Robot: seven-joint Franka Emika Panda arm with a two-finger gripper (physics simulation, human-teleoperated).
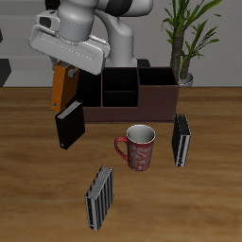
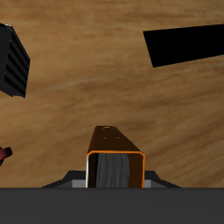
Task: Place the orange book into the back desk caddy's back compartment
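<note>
My gripper (image 1: 62,68) is shut on the orange book (image 1: 62,87) and holds it upright in the air, above the table. It is beside the end of the back desk caddy (image 1: 142,98), a low dark brown box split by partitions into several open cells. In the wrist view the orange book (image 2: 115,159) hangs between my fingers, its pale page edges showing, with the gripper (image 2: 115,178) closed around it. I cannot tell from here which cell is the back compartment.
A black book (image 1: 69,126) stands on the table just below the held book and shows in the wrist view (image 2: 187,44). A red mug (image 1: 138,147) stands before the caddy. Striped books stand beside the mug (image 1: 181,140) and near the front edge (image 1: 99,197). A potted plant (image 1: 185,43) stands behind the caddy.
</note>
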